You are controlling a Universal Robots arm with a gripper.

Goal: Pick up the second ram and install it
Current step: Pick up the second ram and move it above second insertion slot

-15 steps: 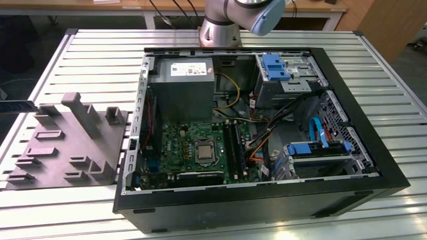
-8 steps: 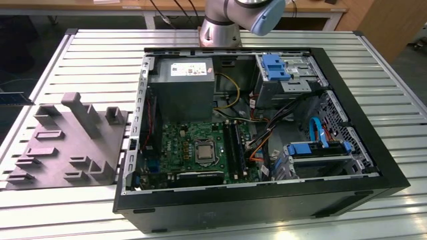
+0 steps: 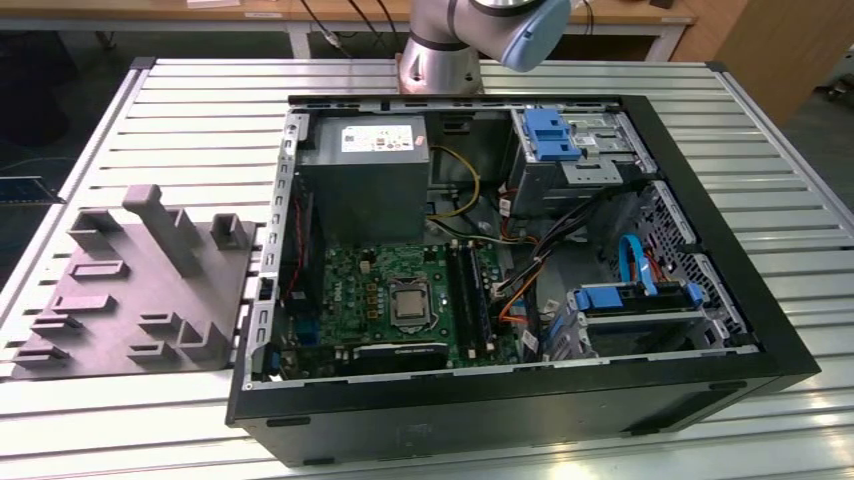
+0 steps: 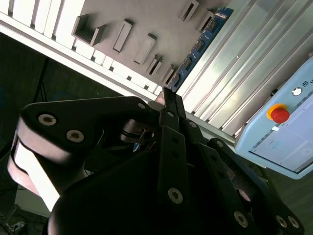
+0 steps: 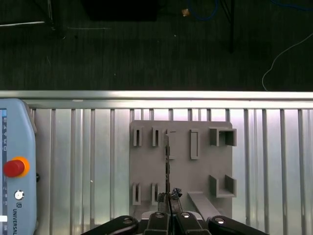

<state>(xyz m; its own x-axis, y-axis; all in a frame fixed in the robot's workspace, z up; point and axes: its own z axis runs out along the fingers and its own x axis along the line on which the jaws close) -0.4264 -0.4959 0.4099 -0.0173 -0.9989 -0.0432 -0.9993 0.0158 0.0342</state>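
Note:
My gripper (image 5: pixel 169 197) is shut on the second ram (image 5: pixel 167 161), a thin board seen edge-on that runs out past the fingertips. In the second wrist view the ram (image 4: pixel 203 41) shows its bluish-green face with dark chips, reaching away from the gripper (image 4: pixel 166 95). I hold it high above the grey holding fixture (image 5: pixel 205 161), clear of its slots. The open computer case (image 3: pixel 507 270) lies on the table, with the long black memory slots (image 3: pixel 465 285) on its motherboard beside the processor socket.
The grey fixture (image 3: pixel 120 300) sits on the slatted metal table (image 3: pixel 200 120), on the exterior view's left of the case. A teach pendant (image 5: pixel 14 166) with a red stop button lies near the fixture. Cables, a power supply (image 3: pixel 360 170) and blue drive bays crowd the case.

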